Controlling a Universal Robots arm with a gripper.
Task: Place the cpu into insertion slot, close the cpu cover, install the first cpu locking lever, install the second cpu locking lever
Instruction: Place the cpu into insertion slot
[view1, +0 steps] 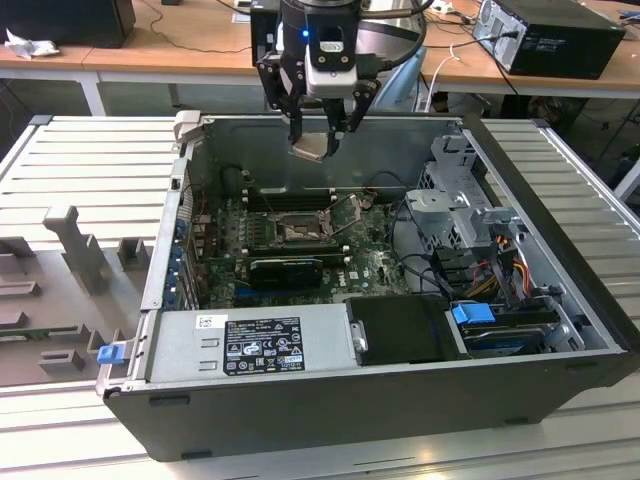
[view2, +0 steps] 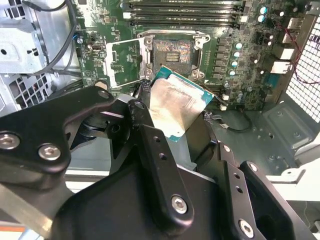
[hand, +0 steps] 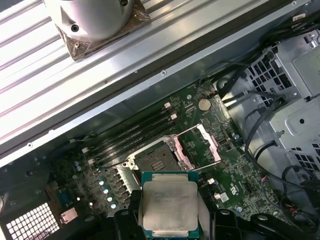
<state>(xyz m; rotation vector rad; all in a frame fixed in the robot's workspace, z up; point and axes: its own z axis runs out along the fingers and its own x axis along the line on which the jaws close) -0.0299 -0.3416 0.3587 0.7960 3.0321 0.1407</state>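
Gripper (view2: 176, 114) is closed down to chip width, clamping the cpu (view2: 175, 100) by opposite edges. The chip hangs tilted in the air over the open computer case (view1: 300, 405), with its metal face visible in both wrist views. Insertion slot (view2: 172, 52) sits bare on the motherboard (view2: 100, 20) below, well apart from the chip, and the cpu cover (view2: 124, 60) is swung open on its hinge, just beside the slot.
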